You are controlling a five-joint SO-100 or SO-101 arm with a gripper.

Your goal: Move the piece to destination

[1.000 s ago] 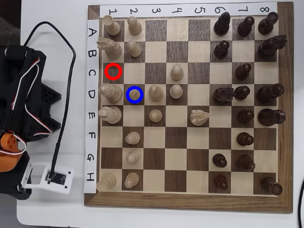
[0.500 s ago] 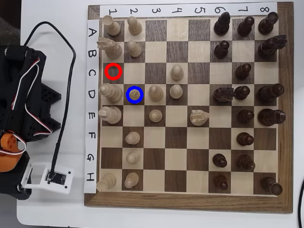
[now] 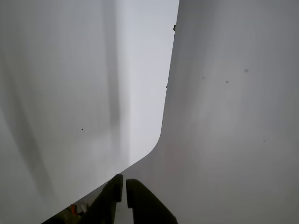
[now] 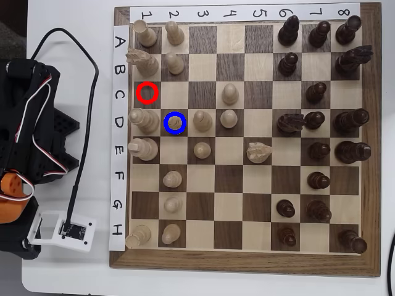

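Observation:
In the overhead view a small light-tan bishop (image 4: 176,123) stands inside the blue ring, on the dark destination square (image 4: 168,132) in row D, column 2. The red-ringed square (image 4: 147,92) in row C, column 1 is empty. The arm (image 4: 28,148) is folded on the table to the left of the board, away from all pieces. In the wrist view my gripper (image 3: 124,181) shows at the bottom edge; its two dark fingers (image 3: 140,200) are pressed nearly together with nothing between them. That view shows white and grey surfaces and some clutter in the bottom-left corner, no board.
The wooden chessboard (image 4: 244,262) holds several light pieces on its left half and several dark pieces on its right half. Larger light pieces (image 4: 145,120) stand right beside the ringed bishop. A black cable (image 4: 86,123) runs over the white table left of the board.

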